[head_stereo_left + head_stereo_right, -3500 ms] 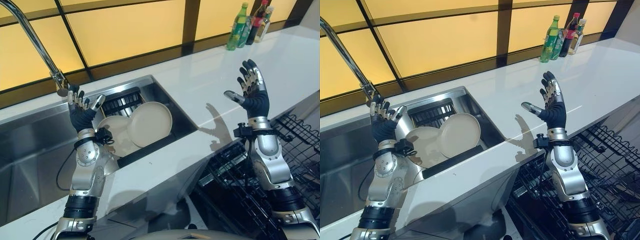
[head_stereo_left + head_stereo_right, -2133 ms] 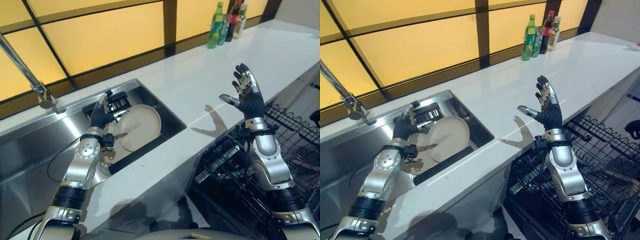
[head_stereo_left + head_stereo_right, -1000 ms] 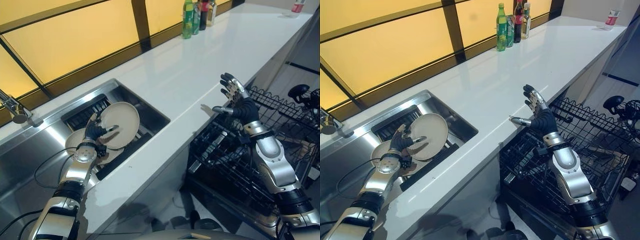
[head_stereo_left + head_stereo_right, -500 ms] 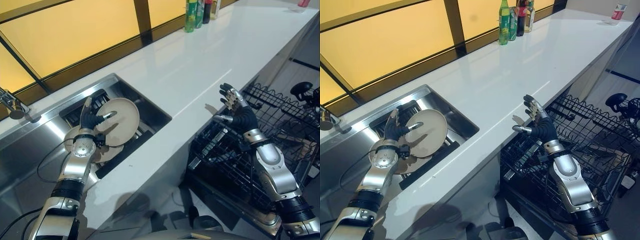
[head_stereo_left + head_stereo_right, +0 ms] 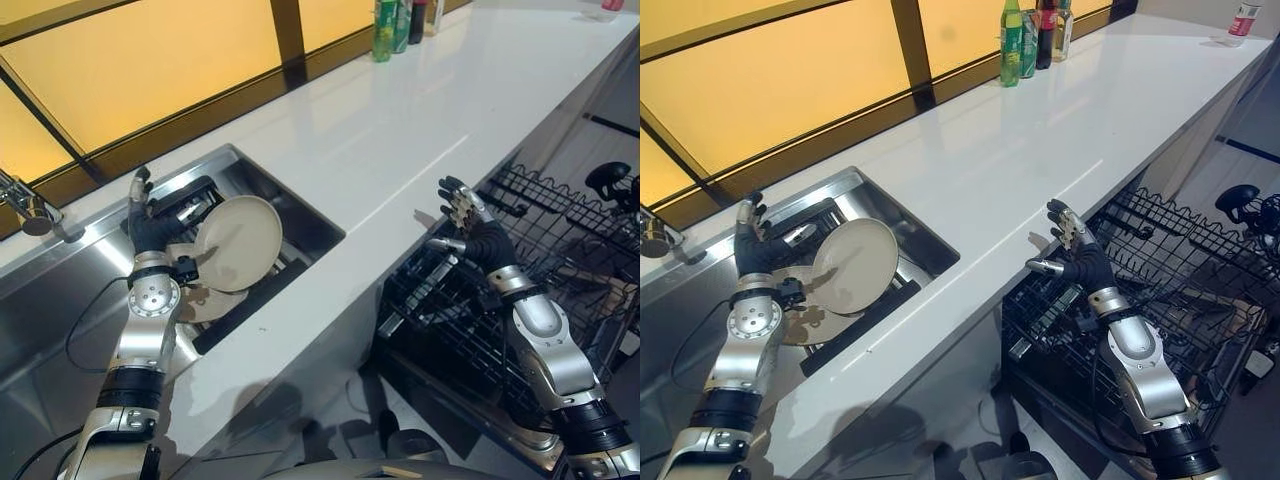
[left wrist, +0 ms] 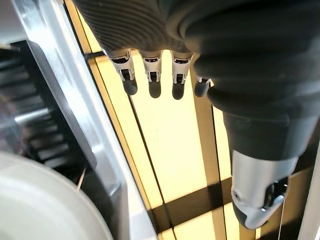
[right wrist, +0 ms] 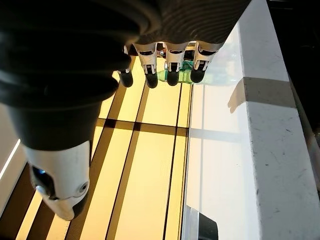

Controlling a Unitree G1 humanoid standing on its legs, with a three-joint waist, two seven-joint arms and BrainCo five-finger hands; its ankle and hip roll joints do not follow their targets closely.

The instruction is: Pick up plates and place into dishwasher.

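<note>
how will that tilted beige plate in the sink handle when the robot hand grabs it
The upper plate looks rigid and glossy, so probably slippery under the left robot hand, whose fingers are open beside it. It leans on edge against a dark rack over a second plate, so a nudge may slide or topple it. Likely ceramic: chips if it knocks the steel sink.

Upper plate (image 5: 240, 243): round, cream, plain; tilted on edge inside the sink (image 5: 60, 300), at its right end, face toward the camera.
Lower plate (image 5: 208, 301): cream, lying flatter beneath the upper plate, mostly covered, apparently touching it.
Dishwasher rack (image 5: 560, 290): black wire, pulled out, right of the sink.
</note>
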